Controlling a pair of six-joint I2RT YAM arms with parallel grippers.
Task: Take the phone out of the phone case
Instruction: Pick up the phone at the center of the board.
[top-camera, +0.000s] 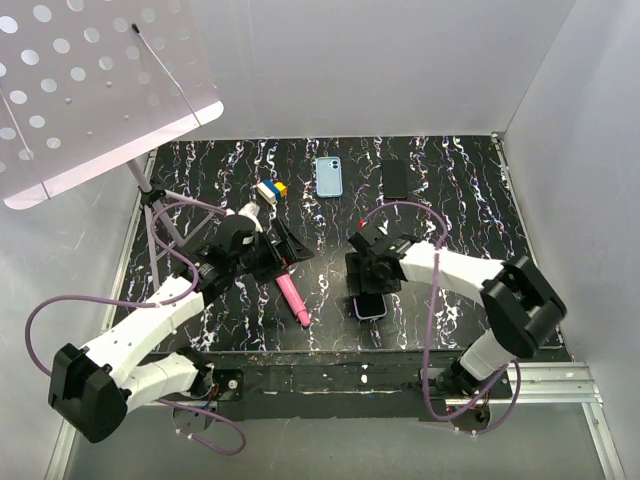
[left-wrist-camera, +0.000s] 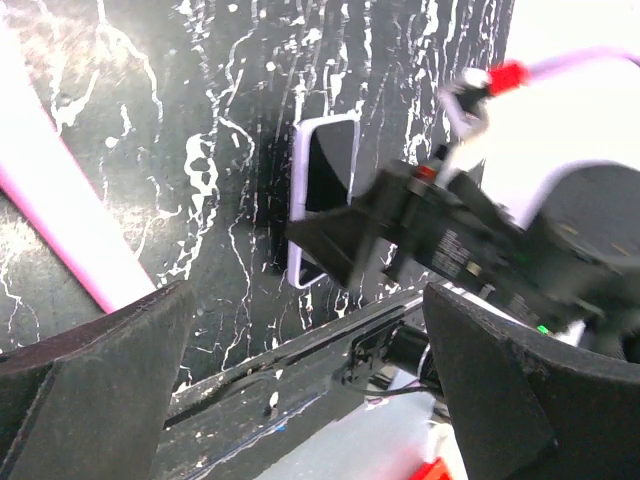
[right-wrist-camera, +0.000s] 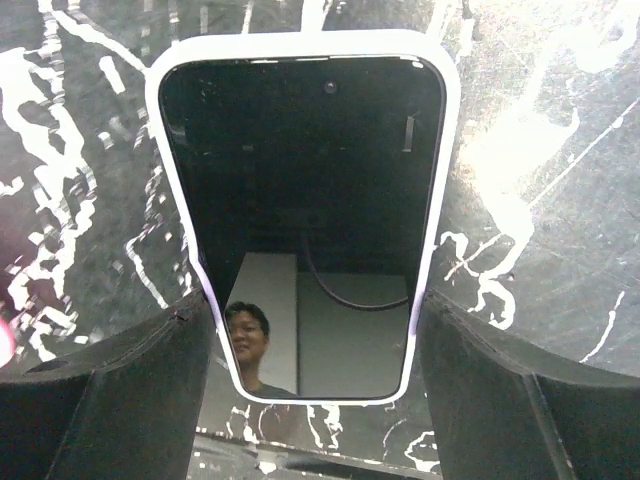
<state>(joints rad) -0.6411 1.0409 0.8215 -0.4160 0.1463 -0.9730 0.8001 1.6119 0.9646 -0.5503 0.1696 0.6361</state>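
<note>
Down at 5 o'clock by the worktop's (top-camera: 455, 215) near edge, phone (right-wrist-camera: 300, 180) screen-up in pale phone case (right-wrist-camera: 300, 44), right end effector (top-camera: 367, 288) spread wide astride it, left end effector (top-camera: 278, 258) gaping empty at 9 o'clock, pink marker (top-camera: 292, 298) between, blue case (top-camera: 328, 177) and black handset (top-camera: 395, 179) far at 12 o'clock.

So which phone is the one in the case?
Find the near edge of the black marbled table, on the right. The phone lies there under the right gripper. Unlike the blue phone at the back, it wears a pale lilac case.
</note>
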